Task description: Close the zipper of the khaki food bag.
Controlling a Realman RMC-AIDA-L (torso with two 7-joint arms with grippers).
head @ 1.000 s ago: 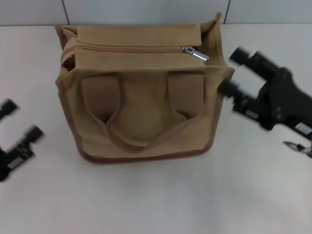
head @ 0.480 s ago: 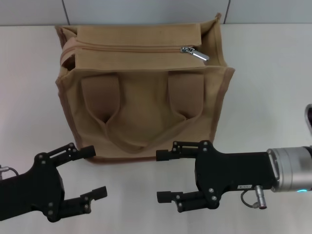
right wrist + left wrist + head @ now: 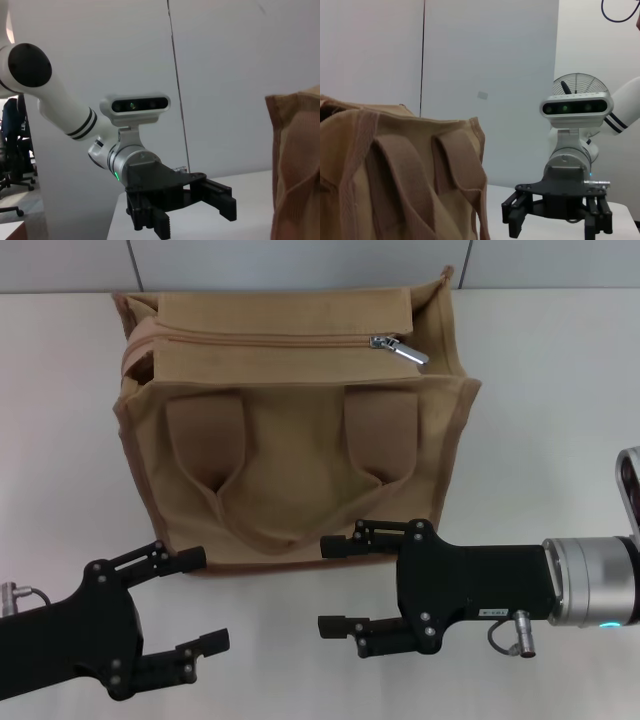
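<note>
The bag (image 3: 290, 430) stands on the white table (image 3: 560, 440) at the centre and toward 12 o'clock of the head view, its front face with two brown straps (image 3: 285, 455) turned toward the robot. Along its top flaps runs the zipper (image 3: 260, 339), and the silver slider (image 3: 398, 348) sits near the bag's 2 o'clock corner, its pull tab lying flat and pointing toward 4 o'clock. The track from the slider toward 9 o'clock looks joined; at the 10 o'clock end the flaps part slightly over a dark gap. The left gripper (image 3: 205, 600) is at 7 o'clock, released, its two black fingers spread wide and pointing toward 3 o'clock; its upper fingertip lies just beside the bag's bottom front edge, and contact cannot be told. The right gripper (image 3: 335, 585) is at 5 o'clock, also released, fingers spread and pointing toward 9 o'clock, the upper one just in front of the bag's lower front edge, the lower one over bare table. The two grippers face each other in front of the bag, near but apart. In the left wrist view the bag (image 3: 400, 175) is close by, with the right gripper (image 3: 555, 220) beyond it; the right wrist view shows the left gripper (image 3: 197, 212) and one piped edge of the bag (image 3: 295, 165).
</note>
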